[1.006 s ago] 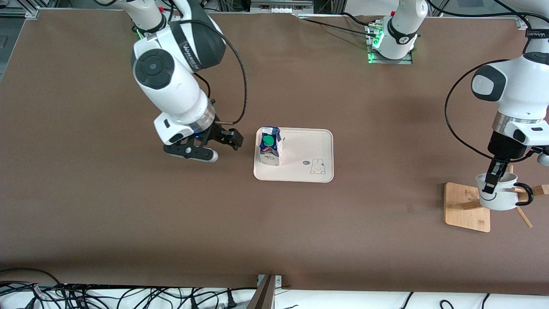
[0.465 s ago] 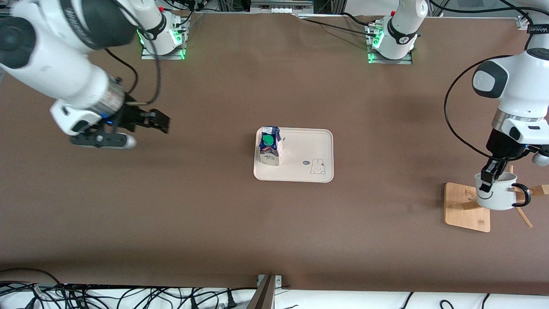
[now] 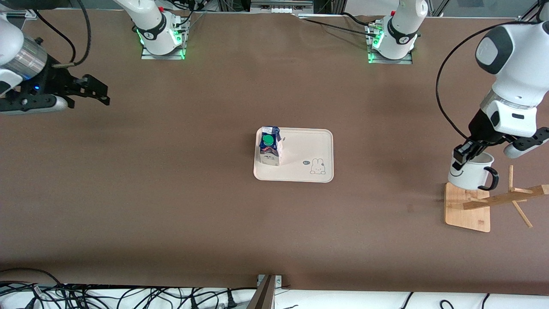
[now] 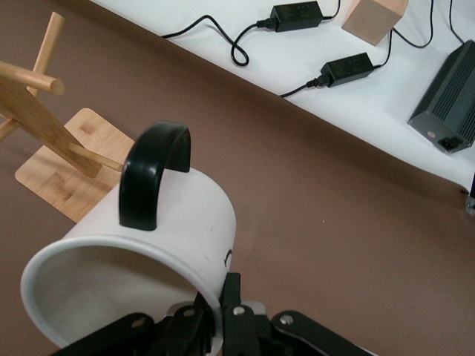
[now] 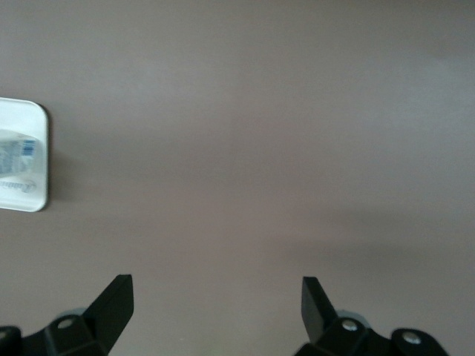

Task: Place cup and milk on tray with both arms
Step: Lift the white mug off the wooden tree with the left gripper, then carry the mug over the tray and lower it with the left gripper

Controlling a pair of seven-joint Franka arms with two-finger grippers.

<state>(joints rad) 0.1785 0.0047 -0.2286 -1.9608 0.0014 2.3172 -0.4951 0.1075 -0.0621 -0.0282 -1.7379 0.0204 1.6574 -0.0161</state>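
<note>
**Mug in the air on a rim pinch, milk sitting on the tray**

I am watching the left gripper carrying the cup over the wooden rack at the left arm's end of the table. Its fingers are pinching the cup's rim, one inside the wall and one outside. The milk is standing upright on the tray, at the edge toward the right arm. The right gripper is hovering over bare table at the right arm's end with its fingers spread and nothing between them; that arm is still drawing back.

What is worrying me is the grip. A thin pinch on one wall is leaving the mug's weight hanging off to one side, so I judge it could swivel or slip during a fast carry to the tray. The black handle is also sitting close to the rack's pegs, so a sideways move could snag.

The left wrist view is showing me what the front view is not: the cup tilted, its white inside empty, and the rim pinch itself. The right wrist view is showing the spread fingers plainly. Only the front view is giving me the whole path between cup and tray.
</note>
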